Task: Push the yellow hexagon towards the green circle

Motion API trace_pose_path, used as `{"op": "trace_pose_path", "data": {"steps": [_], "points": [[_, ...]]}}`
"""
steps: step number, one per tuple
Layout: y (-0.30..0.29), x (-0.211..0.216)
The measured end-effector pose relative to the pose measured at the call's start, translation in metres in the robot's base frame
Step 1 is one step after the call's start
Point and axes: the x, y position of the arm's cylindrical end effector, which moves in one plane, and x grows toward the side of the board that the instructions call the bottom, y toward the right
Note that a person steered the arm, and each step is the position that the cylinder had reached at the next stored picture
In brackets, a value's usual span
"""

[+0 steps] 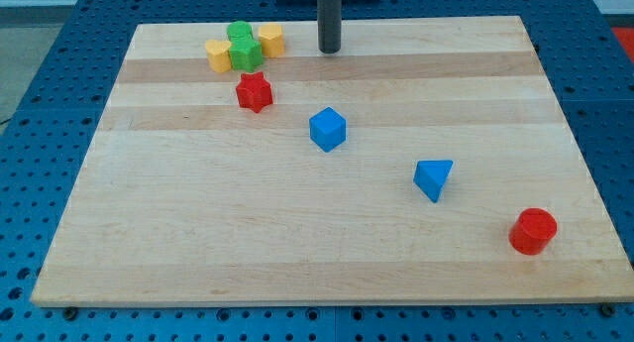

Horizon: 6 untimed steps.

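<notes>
My tip [329, 50], a bare rod with no jaws, stands right of the yellow hexagon [271, 39], probably to push it left against the green circle [239, 32] on the counter [297, 223].

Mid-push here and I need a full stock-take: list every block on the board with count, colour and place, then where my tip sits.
Green circle: one, green, top-left cluster, rearmost.
Green block: one, green, shape unclear, cluster centre, in front of the circle.
Yellow blocks: two, yellow; one at the cluster's left, one at its right; which is the hexagon I cannot tell.
Red star: one, red, just below the cluster.
Blue cube: one, blue, centre.
Blue triangle: one, blue, right of centre.
Red cylinder: one, red, bottom right.
Board: one, wooden.
My tip: top edge, right of the cluster, apart from every block.
</notes>
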Motion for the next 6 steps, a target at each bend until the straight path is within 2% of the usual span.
{"op": "trace_pose_path", "data": {"steps": [2,3,5,6], "points": [[0.000,0.000],[-0.022,-0.011],[-0.130,-0.019],[-0.129,-0.029]]}}
